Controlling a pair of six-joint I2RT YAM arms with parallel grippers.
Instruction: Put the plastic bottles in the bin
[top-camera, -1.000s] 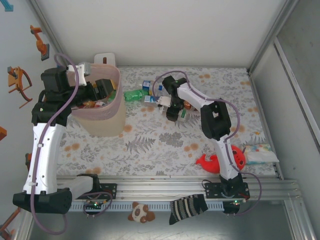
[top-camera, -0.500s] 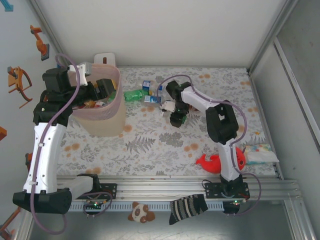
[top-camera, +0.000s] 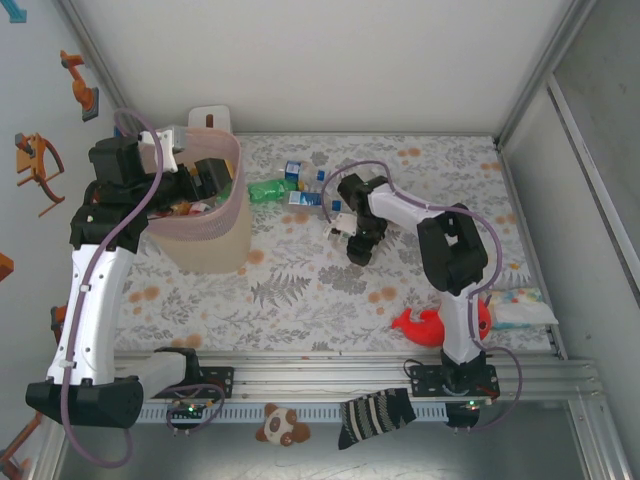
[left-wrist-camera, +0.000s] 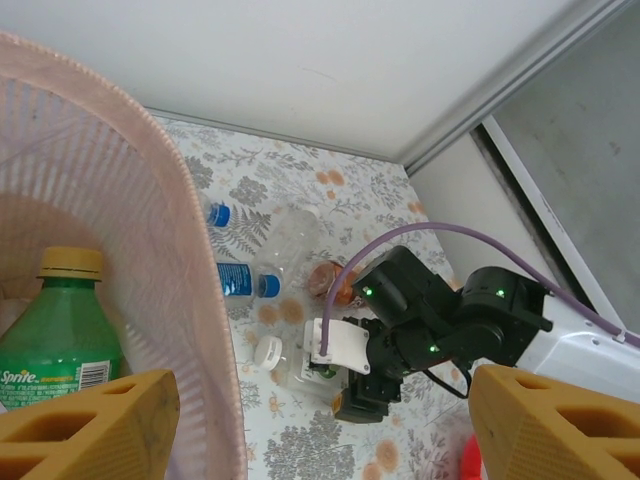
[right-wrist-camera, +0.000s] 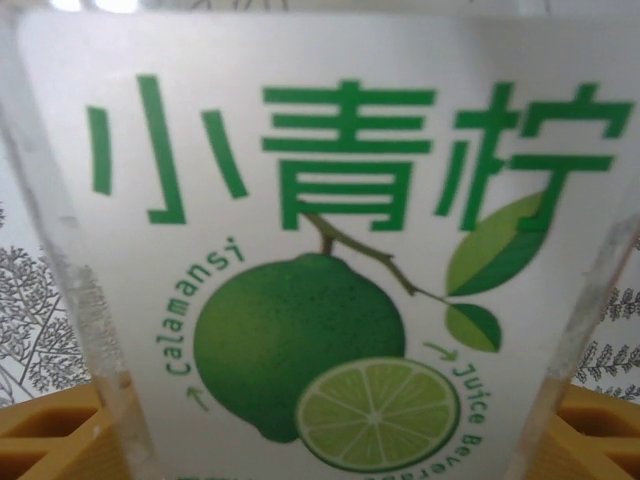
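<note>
While right gripper is open around one calamansi bottle, left gripper spread above one bin

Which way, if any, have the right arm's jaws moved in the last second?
Yes. The right jaws, open around a bottle, moved toward the near edge, farther from the green bottle.

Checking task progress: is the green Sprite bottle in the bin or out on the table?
In. The left wrist view shows the Sprite bottle inside the bin, behind its pink mesh wall.

Green bottle: "Sprite". White-label bottle: "小青柠", "Calamansi Juice".
</note>
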